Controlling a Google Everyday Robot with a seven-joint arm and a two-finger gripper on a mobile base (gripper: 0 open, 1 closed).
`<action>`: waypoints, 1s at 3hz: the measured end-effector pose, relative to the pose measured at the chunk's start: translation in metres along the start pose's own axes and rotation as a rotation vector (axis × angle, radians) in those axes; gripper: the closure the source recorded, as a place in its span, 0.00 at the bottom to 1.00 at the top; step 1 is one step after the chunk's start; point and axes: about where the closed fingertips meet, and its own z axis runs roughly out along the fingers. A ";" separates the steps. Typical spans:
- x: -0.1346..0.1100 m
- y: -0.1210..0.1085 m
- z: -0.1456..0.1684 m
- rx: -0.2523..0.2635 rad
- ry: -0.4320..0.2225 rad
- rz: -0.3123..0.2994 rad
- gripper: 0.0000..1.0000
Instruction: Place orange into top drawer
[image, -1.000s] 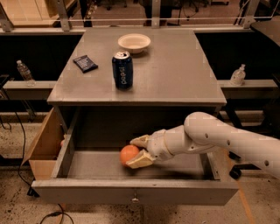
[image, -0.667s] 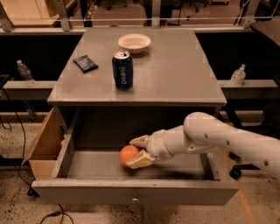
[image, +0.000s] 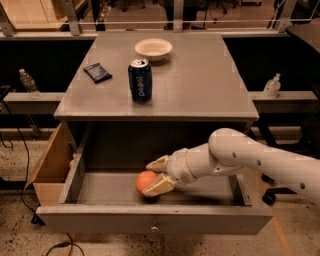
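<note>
The top drawer (image: 150, 220) stands pulled out below the table top, its grey front panel with a small metal pull facing me. The orange (image: 144, 181) rests on the drawer floor, left of centre and near the front. My gripper (image: 146, 178) reaches into the drawer from the right, with one finger (image: 157, 163) over the orange and the other (image: 158, 186) against its front side. The gripper is opening, with the orange between them.
On the table top (image: 200, 85) stand a blue soda can (image: 140, 80), a cream bowl (image: 153, 49) and a dark packet (image: 97, 73). A cardboard box (image: 50, 165) sits left of the drawer. Plastic bottles stand on side ledges at the left (image: 27, 81) and right (image: 272, 86).
</note>
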 end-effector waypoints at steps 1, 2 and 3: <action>-0.001 0.001 0.001 -0.003 0.000 -0.001 0.00; -0.001 0.001 0.002 -0.004 -0.002 -0.002 0.00; -0.016 -0.007 -0.013 0.028 -0.019 -0.022 0.00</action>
